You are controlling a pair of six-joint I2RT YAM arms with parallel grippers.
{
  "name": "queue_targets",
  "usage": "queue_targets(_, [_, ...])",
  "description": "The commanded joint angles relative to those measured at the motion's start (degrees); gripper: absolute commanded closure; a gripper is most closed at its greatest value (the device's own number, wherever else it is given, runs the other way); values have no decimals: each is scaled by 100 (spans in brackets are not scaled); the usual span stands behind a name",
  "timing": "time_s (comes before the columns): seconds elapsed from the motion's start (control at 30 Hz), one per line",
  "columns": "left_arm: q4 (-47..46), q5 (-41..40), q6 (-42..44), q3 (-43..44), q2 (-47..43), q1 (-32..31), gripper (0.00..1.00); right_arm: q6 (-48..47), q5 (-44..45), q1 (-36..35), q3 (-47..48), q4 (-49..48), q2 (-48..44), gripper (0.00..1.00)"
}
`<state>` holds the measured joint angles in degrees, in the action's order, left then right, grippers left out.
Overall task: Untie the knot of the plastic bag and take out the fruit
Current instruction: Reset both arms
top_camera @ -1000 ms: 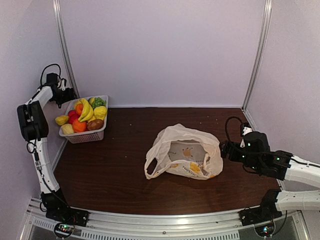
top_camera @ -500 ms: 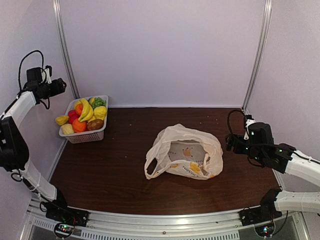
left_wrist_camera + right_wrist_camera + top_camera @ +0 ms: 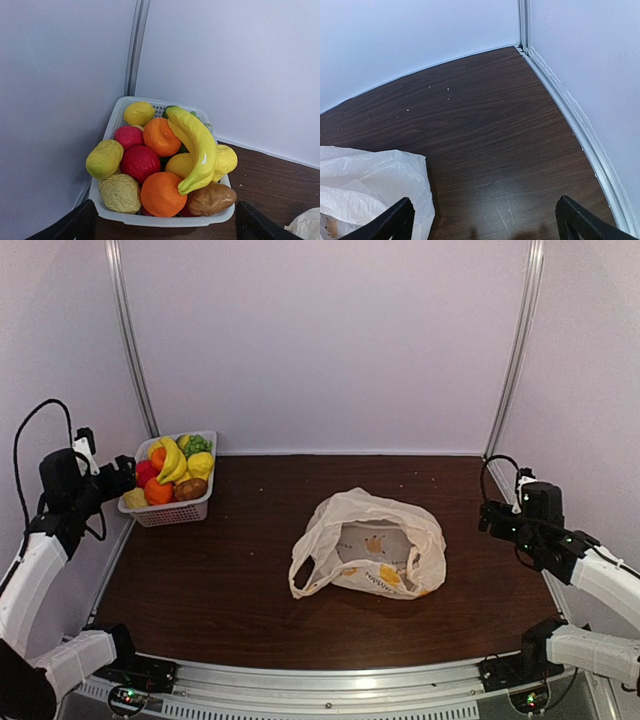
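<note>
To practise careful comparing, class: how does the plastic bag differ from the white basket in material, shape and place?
The plastic bag is thin, crinkled and translucent cream; the basket is stiff, white and slotted. The bag lies slumped near the middle; the basket stands upright in the far left corner. The basket is heaped with fruit; what the bag holds cannot be made out. Both rest on the dark table.

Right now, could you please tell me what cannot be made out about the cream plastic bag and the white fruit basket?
Top view: cloudy folds of the thin cream plastic bag hide its inside; orange-yellow patches may be print or fruit.
Right wrist view: the left edge cuts off most of that bag.
Left wrist view: toy fruit hides the floor of the white slotted basket; the yellow banana mostly covers a green piece.
</note>
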<state>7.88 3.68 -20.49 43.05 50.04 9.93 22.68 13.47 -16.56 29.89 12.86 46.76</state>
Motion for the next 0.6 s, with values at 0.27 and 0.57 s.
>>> queue_targets(0.27, [-2232, -792, -174, -3072, -2236, -599, 2, -694, 868, 214, -1414, -1800, -1421, 0])
queue_targets(0.57, [-2852, -699, 100, -3913, -2644, -599, 2, -918, 920, 214, -2054, -2307, -2284, 0])
